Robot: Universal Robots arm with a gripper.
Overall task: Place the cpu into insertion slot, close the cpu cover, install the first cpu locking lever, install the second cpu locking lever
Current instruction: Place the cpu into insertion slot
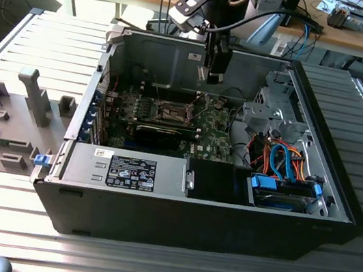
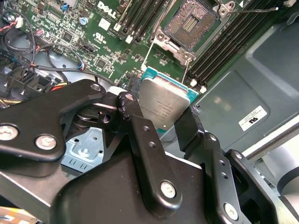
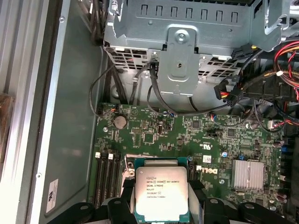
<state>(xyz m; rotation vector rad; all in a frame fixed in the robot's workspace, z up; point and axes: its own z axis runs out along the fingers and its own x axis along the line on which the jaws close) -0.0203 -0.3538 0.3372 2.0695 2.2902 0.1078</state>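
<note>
Hand [image 2: 158,112] is part closed on the cpu [image 2: 167,100], black fingers [image 2: 140,133] pinching opposite edges, silver top facing the cameras in both wrist views; chip's up in the air over the green motherboard [image 3: 187,135], not seated yet; bare socket [image 2: 193,21] sits open near it, between the RAM slots [image 2: 229,46]; in the exterior view the hand's down inside the open PC case [image 1: 292,222] lying on the ribbed tabletop [image 1: 146,268].
</note>
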